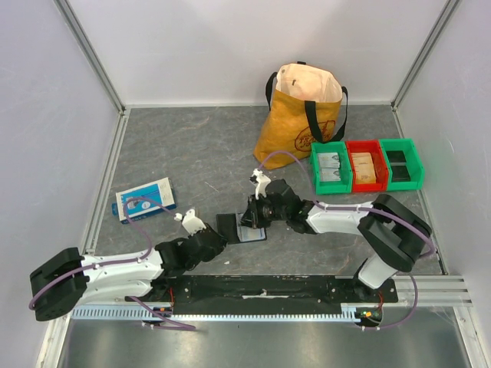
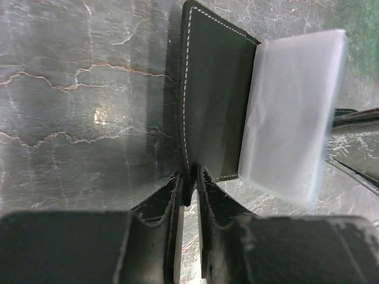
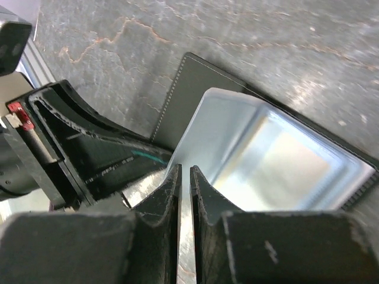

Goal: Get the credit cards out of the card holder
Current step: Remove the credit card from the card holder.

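The black card holder (image 1: 229,225) lies open on the table; it also shows in the left wrist view (image 2: 213,100) and the right wrist view (image 3: 189,94). My left gripper (image 1: 217,234) is slightly open at its near edge (image 2: 189,178). The holder's clear plastic sleeves lie over its right half. My right gripper (image 1: 254,222) is shut on the edge of a sleeve; the sleeves fill much of the right wrist view. No orange card is in view.
A blue-and-white flat box (image 1: 146,199) lies at the left. A brown bag (image 1: 303,115) stands at the back. A green bin (image 1: 331,167), a red bin (image 1: 366,165) and another green bin (image 1: 401,163) sit at the right. A metal rail (image 1: 430,290) runs along the near edge.
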`<state>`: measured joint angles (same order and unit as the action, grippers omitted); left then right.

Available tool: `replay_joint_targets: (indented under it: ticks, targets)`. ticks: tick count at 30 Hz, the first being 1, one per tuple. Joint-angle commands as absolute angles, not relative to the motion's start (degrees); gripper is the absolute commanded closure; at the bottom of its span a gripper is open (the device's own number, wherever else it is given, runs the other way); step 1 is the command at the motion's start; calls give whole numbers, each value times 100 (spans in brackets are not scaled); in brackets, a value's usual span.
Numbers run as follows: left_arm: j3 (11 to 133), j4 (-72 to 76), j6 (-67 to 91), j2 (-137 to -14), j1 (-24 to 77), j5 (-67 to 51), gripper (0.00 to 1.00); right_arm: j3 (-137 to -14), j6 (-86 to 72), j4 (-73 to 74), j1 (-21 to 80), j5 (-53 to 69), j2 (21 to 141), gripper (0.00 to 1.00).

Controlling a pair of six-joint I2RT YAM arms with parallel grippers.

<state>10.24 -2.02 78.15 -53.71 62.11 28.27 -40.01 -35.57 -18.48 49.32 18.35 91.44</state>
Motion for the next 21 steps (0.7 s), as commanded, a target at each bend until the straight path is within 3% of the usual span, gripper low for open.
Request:
replay_joint_targets:
  ticks: [1, 9, 11, 14, 17, 21]
  targets:
    - [1151, -220, 7603, -5379, 6205, 2716, 76, -4508, -3445, -1881, 5132, 1872, 9544, 84]
    - [1335, -1106, 7313, -4449, 6205, 2803, 42, -4720, -3445, -1749, 5256, 1819, 10292, 84]
    - [1458, -1449, 7181, -4141, 6205, 2821, 39, -4720, -3428, -1723, 5265, 1828, 10292, 85]
    - [1669, -1652, 6831, -3789, 6205, 2752, 39, -4755, -3358, -1627, 5273, 1802, 10169, 85]
    - [2011, -1582, 6435, -3875, 6196, 2576, 46, -4816, -3270, -1477, 5273, 1723, 9985, 85]
    - [2311, -1153, 6057, -4437, 6100, 2321, 63, -4843, -3208, -1284, 5273, 1548, 9625, 85]
